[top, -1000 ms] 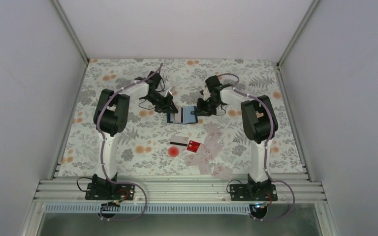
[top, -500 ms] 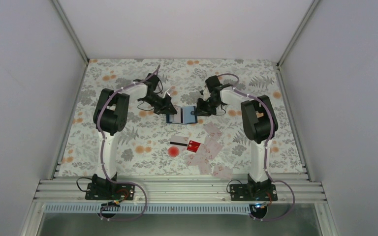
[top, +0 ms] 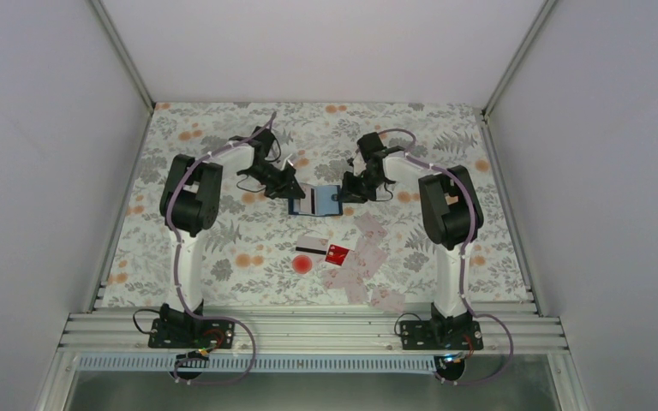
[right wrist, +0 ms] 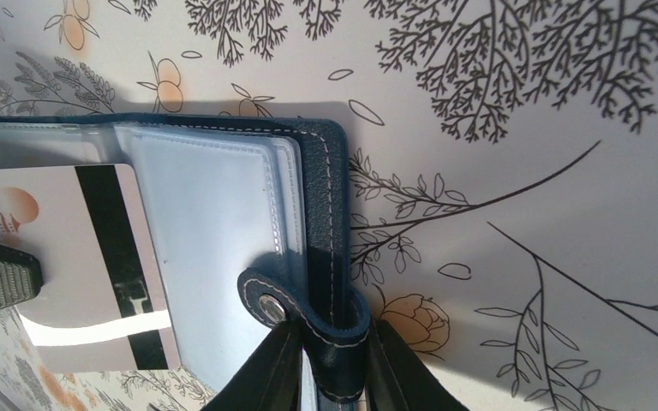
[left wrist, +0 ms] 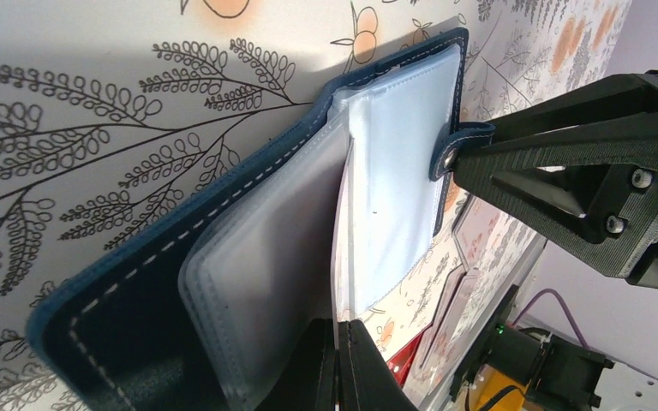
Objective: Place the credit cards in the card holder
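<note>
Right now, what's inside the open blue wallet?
The navy booklet-style card holder shows pale clear plastic pockets and a whitish black-striped plastic card poking between them. Stacked pockets hide any other cards.

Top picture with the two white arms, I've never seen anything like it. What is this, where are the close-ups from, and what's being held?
It shows a left arm and a right arm, robots bolted at a table's near edge, filmed from above. Each close-up comes from a camera on one wrist. On the tablecloth lies an open card holder, with loose cards, including a red card, nearer the bases. The left fingers pinch a white card at the holder's clear pockets; the right fingers clamp the holder's snap tab.
</note>
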Controlling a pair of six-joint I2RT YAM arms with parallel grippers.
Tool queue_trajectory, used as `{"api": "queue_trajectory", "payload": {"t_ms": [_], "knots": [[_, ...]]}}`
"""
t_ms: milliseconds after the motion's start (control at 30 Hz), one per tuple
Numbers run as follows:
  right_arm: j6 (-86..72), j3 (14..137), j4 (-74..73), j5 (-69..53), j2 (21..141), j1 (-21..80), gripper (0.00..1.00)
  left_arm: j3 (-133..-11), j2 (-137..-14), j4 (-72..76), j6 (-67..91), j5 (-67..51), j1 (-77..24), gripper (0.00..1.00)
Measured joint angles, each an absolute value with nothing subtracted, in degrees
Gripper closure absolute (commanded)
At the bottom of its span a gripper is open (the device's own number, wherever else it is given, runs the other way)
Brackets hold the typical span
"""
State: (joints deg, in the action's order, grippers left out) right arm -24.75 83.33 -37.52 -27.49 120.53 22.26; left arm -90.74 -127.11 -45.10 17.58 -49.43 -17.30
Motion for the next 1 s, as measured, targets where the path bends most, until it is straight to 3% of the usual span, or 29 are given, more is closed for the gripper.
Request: {"api": "queue_trajectory", "payload": {"t_ms": [1000], "knots": [[-23.66, 83.33, -37.54, -27.9, 120.86, 22.24, 0.83, -95.02, -129.27, -48.51, 15.49, -48.66, -17.21, 0.98]]}}
